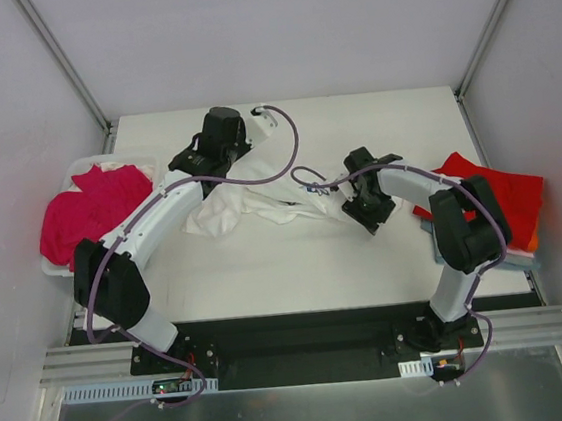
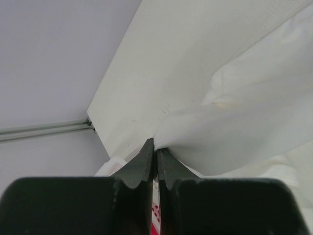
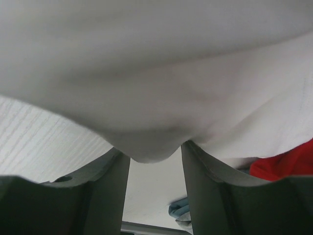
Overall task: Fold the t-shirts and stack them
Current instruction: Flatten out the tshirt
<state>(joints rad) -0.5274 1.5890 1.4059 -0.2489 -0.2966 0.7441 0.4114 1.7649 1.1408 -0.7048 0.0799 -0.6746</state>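
Left gripper (image 2: 155, 149) jaws pinched shut on white tee (image 1: 245, 206) edge; right gripper (image 3: 155, 148) jaws part open, tee fold sagging loose between them. Table (image 1: 266, 262): white tee crumpled mid-surface between arms, magenta tee (image 1: 91, 215) in bin (image 1: 68, 175) left, red tee (image 1: 495, 193) at right edge.

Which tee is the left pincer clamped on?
The white tee, crumpled mid-table: the left pincer is shut on its edge. The magenta tee at left and red tee at right are not gripped.

a white bin (image 1: 76, 170) sits at the white table's (image 1: 297, 269) left edge.
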